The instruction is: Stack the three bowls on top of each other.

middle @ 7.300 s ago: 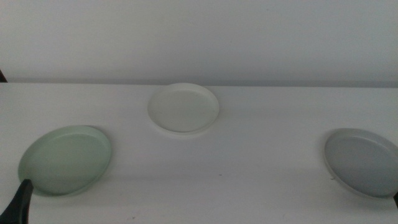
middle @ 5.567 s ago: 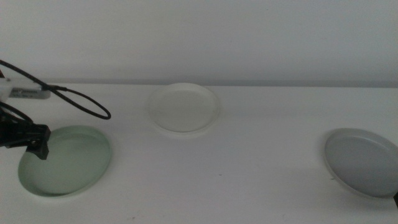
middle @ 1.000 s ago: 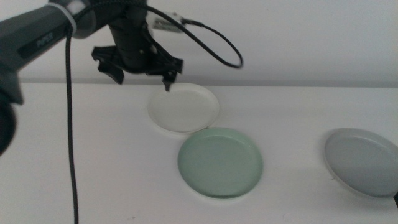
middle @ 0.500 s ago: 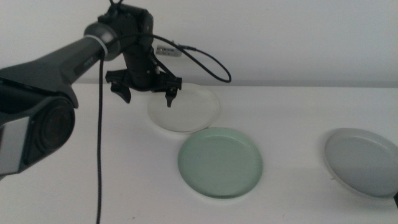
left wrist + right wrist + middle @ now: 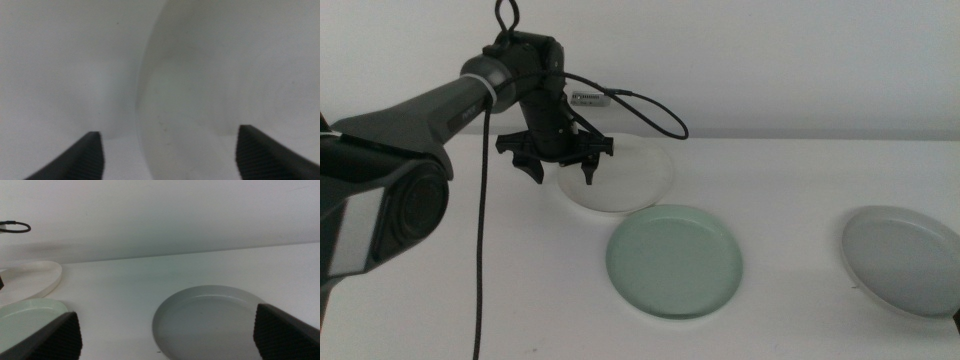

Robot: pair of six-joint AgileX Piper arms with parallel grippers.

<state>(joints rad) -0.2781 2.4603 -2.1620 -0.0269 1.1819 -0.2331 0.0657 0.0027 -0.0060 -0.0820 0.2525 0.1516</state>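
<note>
Middle view shows you the left gripper (image 5: 560,172), jaws spread and holding nothing, straddling the white bowl's (image 5: 625,180) left rim; all three bowls lie empty.

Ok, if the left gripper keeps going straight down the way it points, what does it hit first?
Most likely the left rim of the white bowl: the left gripper hangs open astride it, one jaw outside and one inside. How high it hangs is hard to judge.

We seemed to be in a bare test lab: a plain white tabletop (image 5: 470,300) met a blank white wall (image 5: 770,60), with a cabled robot arm (image 5: 430,100).
</note>
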